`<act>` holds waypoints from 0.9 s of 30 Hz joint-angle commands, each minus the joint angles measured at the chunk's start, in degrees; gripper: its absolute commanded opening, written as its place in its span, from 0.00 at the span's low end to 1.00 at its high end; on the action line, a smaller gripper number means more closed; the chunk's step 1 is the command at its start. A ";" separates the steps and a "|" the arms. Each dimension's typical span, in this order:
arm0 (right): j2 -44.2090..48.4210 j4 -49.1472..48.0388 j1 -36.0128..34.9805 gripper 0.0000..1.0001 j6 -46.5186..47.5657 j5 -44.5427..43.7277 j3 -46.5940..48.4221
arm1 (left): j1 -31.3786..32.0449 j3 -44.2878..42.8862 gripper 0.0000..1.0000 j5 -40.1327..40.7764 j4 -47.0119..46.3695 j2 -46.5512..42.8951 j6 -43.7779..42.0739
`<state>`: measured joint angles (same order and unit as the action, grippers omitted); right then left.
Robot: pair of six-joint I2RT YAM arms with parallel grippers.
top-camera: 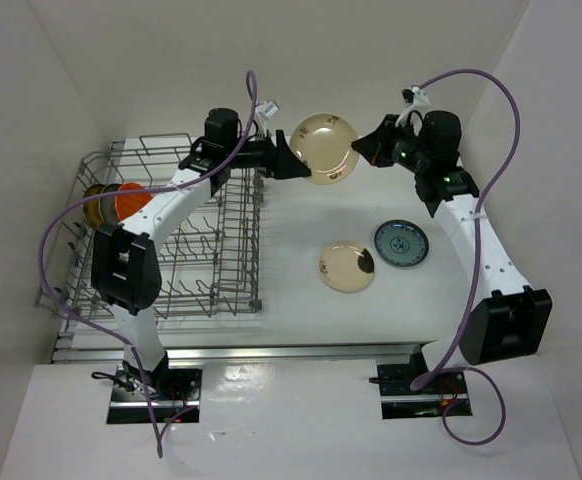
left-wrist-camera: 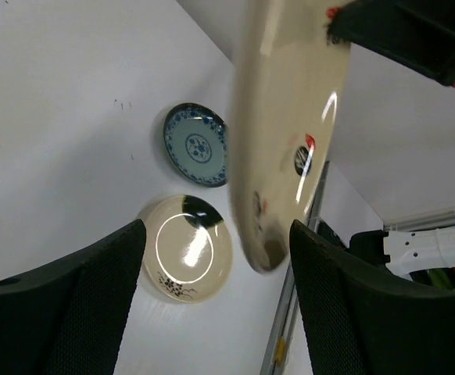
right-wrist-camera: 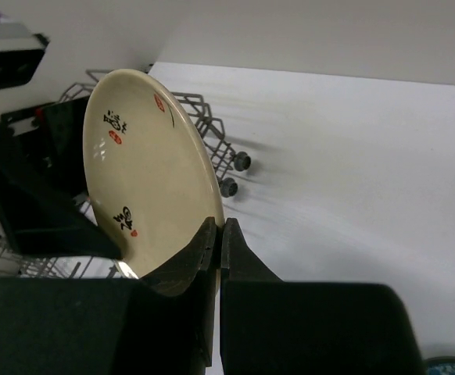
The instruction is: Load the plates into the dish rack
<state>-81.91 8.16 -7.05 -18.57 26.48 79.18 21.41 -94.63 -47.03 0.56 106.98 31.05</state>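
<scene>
The right fingers were clamped on a beige plate, holding it aloft just right of the dish rack, with the left fingers spread open around it. An orange plate and a gold plate sat racked at the left. A second beige plate and a blue-and-white plate lay on the surface, not yet loaded.

Robot lab booth, white walls, mounting rail

White table: dish rack left; beige plate, blue-and-white plate right.
</scene>
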 commanded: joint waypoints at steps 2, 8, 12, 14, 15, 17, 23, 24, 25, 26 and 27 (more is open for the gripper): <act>3.16 -2.19 -2.44 0.00 0.90 2.26 -0.77 | -1.37 -2.05 0.80 -2.81 -3.99 -1.07 1.03; 3.16 -1.13 -4.28 0.00 0.90 2.26 -1.31 | -2.42 -3.19 0.60 -2.81 -2.75 -1.60 -0.20; 2.63 -0.60 -4.82 0.00 1.43 2.26 -1.31 | -2.42 -3.19 0.06 -4.21 -2.75 -1.60 -0.20; 1.94 -0.60 -4.82 0.10 1.43 2.26 -1.31 | -2.42 -3.81 0.00 -4.22 -2.05 -1.60 -0.72; 1.23 0.00 -4.82 0.19 1.95 2.26 -1.31 | -2.95 -3.81 0.00 -4.22 -1.27 -1.60 -1.25; 0.53 0.54 -4.82 0.51 1.96 1.92 -0.78 | -4.34 -4.34 0.00 -2.39 -0.38 -2.65 -1.25; 3.33 0.46 -4.82 1.00 3.62 -7.74 -3.94 | -14.36 -1.53 0.00 1.75 3.65 -12.30 -2.04; 4.47 0.45 -4.82 1.00 3.63 -8.63 -4.64 | -18.03 -0.04 0.00 2.81 4.36 -14.06 -3.00; 5.00 -0.25 -4.82 1.00 4.15 -9.51 -6.12 | -19.72 0.67 0.00 4.03 5.41 -15.73 -3.71; 5.00 -1.12 -4.82 1.00 4.15 -10.30 -6.84 | -21.48 1.28 0.00 5.53 6.64 -18.97 -4.58; 5.53 -1.13 -4.29 1.00 4.15 -11.87 -7.54 | -24.63 1.29 0.00 9.20 9.52 -20.48 -5.46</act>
<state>-79.40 9.45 -11.49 -15.57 20.03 73.34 2.04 -93.30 -43.51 7.94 95.11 28.88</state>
